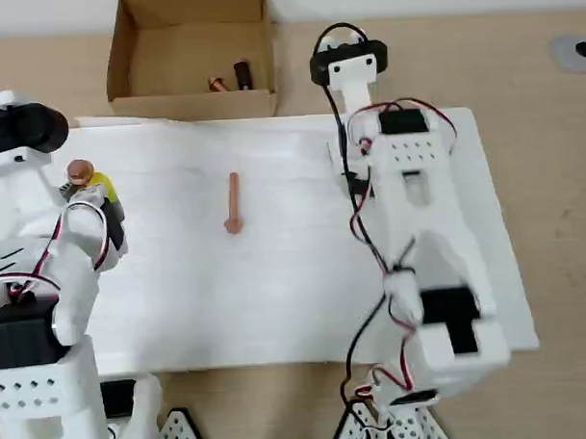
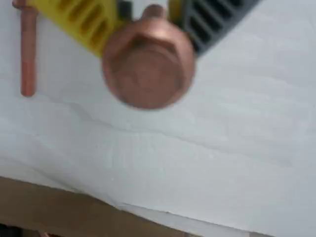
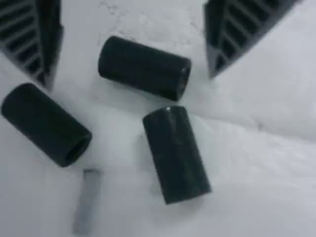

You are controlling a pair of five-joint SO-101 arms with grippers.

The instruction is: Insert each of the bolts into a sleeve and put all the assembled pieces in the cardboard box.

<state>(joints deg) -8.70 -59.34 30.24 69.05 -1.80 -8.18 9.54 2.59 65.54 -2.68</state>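
Clamping bolt (image 2: 148, 66) in L claw (image 2: 146, 14); sleeves (image 3: 143, 66) beneath spread R claw (image 3: 131, 74)

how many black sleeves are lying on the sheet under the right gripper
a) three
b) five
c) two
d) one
a: the right wrist view shows three black sleeves lying separately on the white sheet.

A white sheet (image 1: 277, 307) covers the middle of the wooden desk (image 1: 542, 172); a round grey disc (image 1: 566, 51) sits near the desk's far right corner. A small grey strip (image 3: 86, 200) lies flat on the sheet.
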